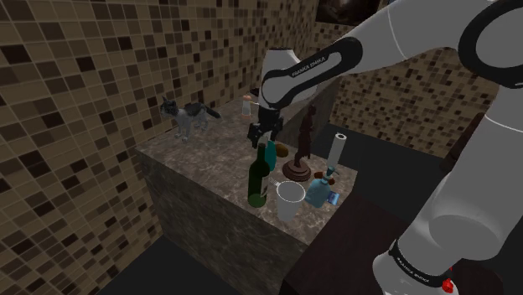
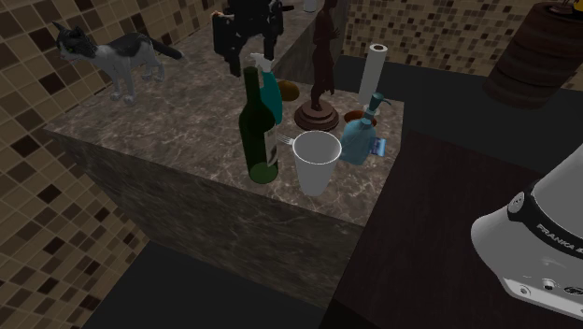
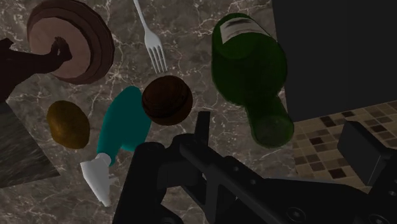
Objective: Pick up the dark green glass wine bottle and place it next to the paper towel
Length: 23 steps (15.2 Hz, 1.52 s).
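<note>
Wine bottle (image 3: 249, 63), dark green, stands upright on the marbled counter (image 3: 191, 25) with its neck top between and just below the spread fingers (image 3: 366, 146) of the gripper (image 3: 283, 135), untouched

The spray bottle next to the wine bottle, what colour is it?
The spray bottle has a teal body and a white trigger head; the wrist view shows it best.

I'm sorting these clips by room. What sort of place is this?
Probably a kitchen: a dark marbled stone counter stands against brown mosaic-tiled walls and carries a dark green glass wine bottle, a silver fork and an upright white paper towel roll.
</note>
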Each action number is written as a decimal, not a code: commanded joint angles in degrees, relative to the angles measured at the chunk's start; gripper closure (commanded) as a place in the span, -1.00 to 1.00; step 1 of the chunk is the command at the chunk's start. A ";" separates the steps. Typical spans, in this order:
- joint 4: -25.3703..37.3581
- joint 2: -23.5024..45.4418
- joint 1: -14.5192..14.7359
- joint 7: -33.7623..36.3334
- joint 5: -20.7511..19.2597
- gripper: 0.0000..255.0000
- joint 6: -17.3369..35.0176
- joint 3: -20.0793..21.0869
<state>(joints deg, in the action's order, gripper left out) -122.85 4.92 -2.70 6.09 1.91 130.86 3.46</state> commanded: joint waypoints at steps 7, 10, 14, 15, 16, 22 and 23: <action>-0.80 4.22 0.11 0.08 -0.12 -1.00 5.26 0.02; -0.78 4.23 0.11 0.08 -0.13 -1.00 5.25 0.02; -0.78 4.23 0.11 0.08 -0.13 -1.00 5.24 0.02; -0.78 4.23 0.11 0.08 -0.13 1.00 5.24 0.02; -0.78 4.23 0.11 0.08 -0.13 1.00 5.24 0.02; -0.76 4.24 0.11 0.08 -0.13 1.00 5.24 0.02; -0.77 4.24 0.11 0.09 -0.13 1.00 5.24 0.02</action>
<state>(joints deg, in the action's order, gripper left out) -123.61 9.15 -2.59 6.17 1.78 136.10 3.49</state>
